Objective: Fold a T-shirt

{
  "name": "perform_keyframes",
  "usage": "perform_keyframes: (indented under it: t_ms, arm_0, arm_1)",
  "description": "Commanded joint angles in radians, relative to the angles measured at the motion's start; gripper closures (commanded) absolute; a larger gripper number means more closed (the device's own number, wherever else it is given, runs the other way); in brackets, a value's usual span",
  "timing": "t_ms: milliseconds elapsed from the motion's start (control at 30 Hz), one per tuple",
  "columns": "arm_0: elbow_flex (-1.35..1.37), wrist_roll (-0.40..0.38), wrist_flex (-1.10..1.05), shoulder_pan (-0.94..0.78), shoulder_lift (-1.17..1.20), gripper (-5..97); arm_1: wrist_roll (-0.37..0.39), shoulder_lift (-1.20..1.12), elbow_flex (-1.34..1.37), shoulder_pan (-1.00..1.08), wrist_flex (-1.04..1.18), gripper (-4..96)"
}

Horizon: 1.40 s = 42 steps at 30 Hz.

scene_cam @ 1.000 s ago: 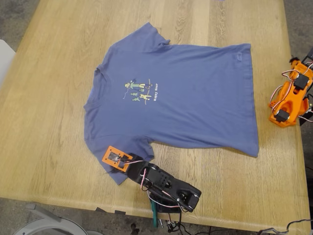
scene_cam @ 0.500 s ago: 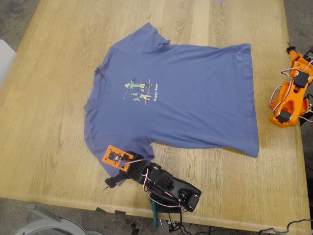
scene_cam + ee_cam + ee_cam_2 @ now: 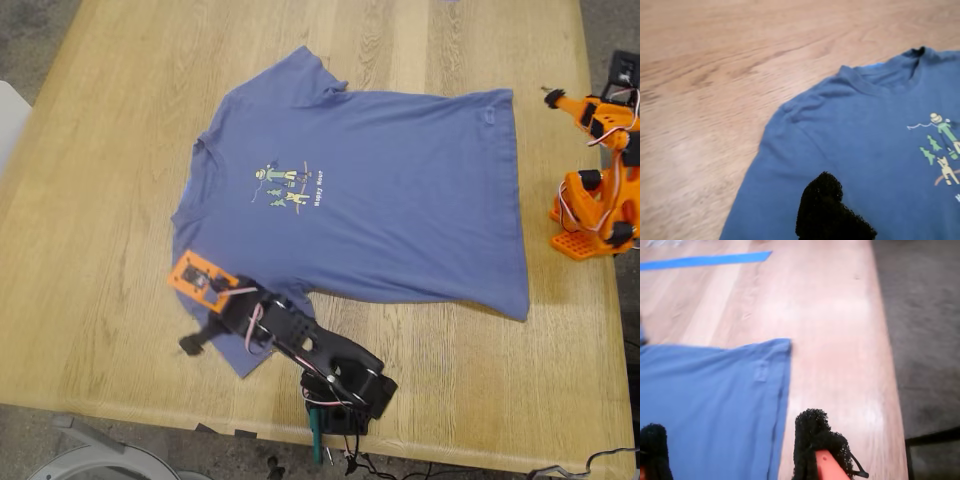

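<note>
T-shirt (image 3: pixel 370 190) lying flat and unfolded, print up, in the middle of the tabletop (image 3: pixel 90 200); collar toward the exterior view's left, hem toward its right; no fold made yet, I judge. My first hand (image 3: pixel 205 325) is hovering over the near sleeve, probably lining up to pinch it; whether its jaws are parted I cannot tell. My second hand (image 3: pixel 730 445) is hanging with fingers spread wide around the hem corner, holding nothing, likely readying for the matching grasp.
</note>
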Motion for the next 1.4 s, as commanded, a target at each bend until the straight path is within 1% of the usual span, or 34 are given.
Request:
perform_keyframes:
  t_ms: [0,100,267,367,467,600,733,833,1033,1167,1300,1367]
  arm_0:
    - [-0.273,-0.014,0.023,0.037,-0.144,34]
    - [-0.472,-0.02,0.084,0.063,-0.322,34]
    - [-0.707,-0.011,0.141,0.11,-0.566,34]
    - [-0.79,-0.011,0.173,0.147,-0.669,34]
    - [-0.838,-0.011,0.218,0.17,-0.744,34]
    - [-0.879,0.003,0.219,0.183,-0.838,35]
    - [-0.966,0.015,0.127,0.202,-0.974,35]
    - [-1.009,0.017,0.008,0.218,-1.078,35]
    - [-1.18,0.034,-0.084,0.236,-1.305,35]
    - [-1.45,0.035,-0.091,0.244,-1.525,35]
    - [-1.96,0.038,0.035,0.245,-1.858,35]
    - [-2.154,0.04,0.126,0.245,-1.987,35]
  arm_1:
    - [-0.021,-0.16,-0.253,-0.123,0.123,53.1]
    - [-0.044,-0.299,-0.414,-0.23,0.178,54.2]
    - [-0.051,-0.494,-0.529,-0.405,0.173,55.4]
    - [-0.051,-0.565,-0.535,-0.548,0.172,56.2]
    - [-0.032,-0.621,-0.535,-0.709,0.172,56.7]
    - [-0.012,-0.693,-0.526,-0.884,0.163,56.8]
    - [-0.009,-0.798,-0.548,-0.989,0.095,56.8]
    - [-0.005,-0.879,-0.574,-1.042,0.025,56.8]
    - [0.0,-1.02,-0.589,-1.108,-0.166,57.8]
    - [0.008,-1.091,-0.597,-1.135,-0.247,58.2]
    - [0.012,-1.14,-0.6,-1.16,-0.319,58.7]
    - [0.014,-1.169,-0.612,-1.17,-0.35,59.6]
